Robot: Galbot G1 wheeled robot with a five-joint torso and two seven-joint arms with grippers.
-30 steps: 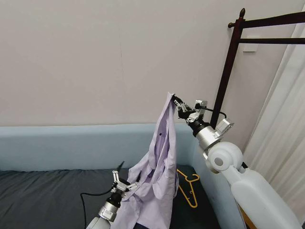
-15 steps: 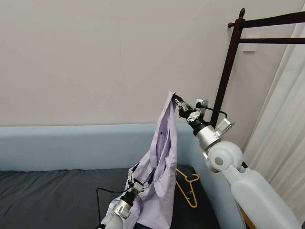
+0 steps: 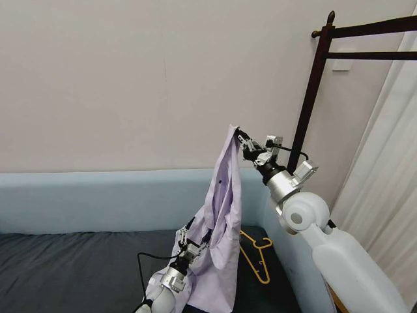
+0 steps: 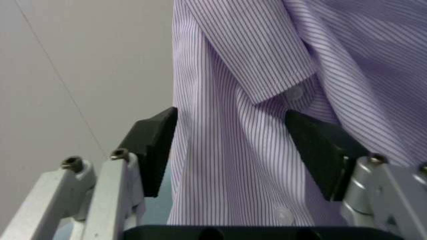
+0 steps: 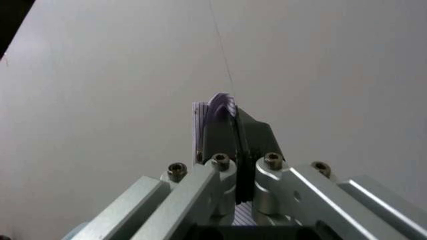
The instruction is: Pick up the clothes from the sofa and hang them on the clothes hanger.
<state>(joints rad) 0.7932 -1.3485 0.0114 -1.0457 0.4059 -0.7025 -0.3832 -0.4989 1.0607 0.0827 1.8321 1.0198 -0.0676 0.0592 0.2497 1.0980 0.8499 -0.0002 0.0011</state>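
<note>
- The right hand (image 3: pixel 242 140) is clenched on a small bunch of the shirt (image 3: pixel 221 215) at its top edge. It holds the shirt up in front of the wall, so the cloth hangs in one long drape over the sofa (image 3: pixel 98 189).
- The left hand (image 3: pixel 189 243) is low against the drape with its jaws spread. A fold of cloth lies between the black pads (image 4: pixel 157 150), and they have not yet closed on it.
- The step appears to be taking a second grip. The left hand should probably close on a doubled edge or the button placket rather than a single layer, which would likely slip.
- The high pinch needs to stay firm, because it carries all the shirt's weight on very little cloth.
- With both grips set, spreading them apart should open the shirt for the wooden rack (image 3: pixel 313 91) just beside the sofa's end.
- The shirt is thin woven cotton, lilac with fine pinstripes and small pale buttons. It is limp and creases easily.
- The yellow hanger (image 3: pixel 258 255) is thin and angular, and lies flat on the dark grey seat.
- The rack is dark turned wood with a finial on top.
</note>
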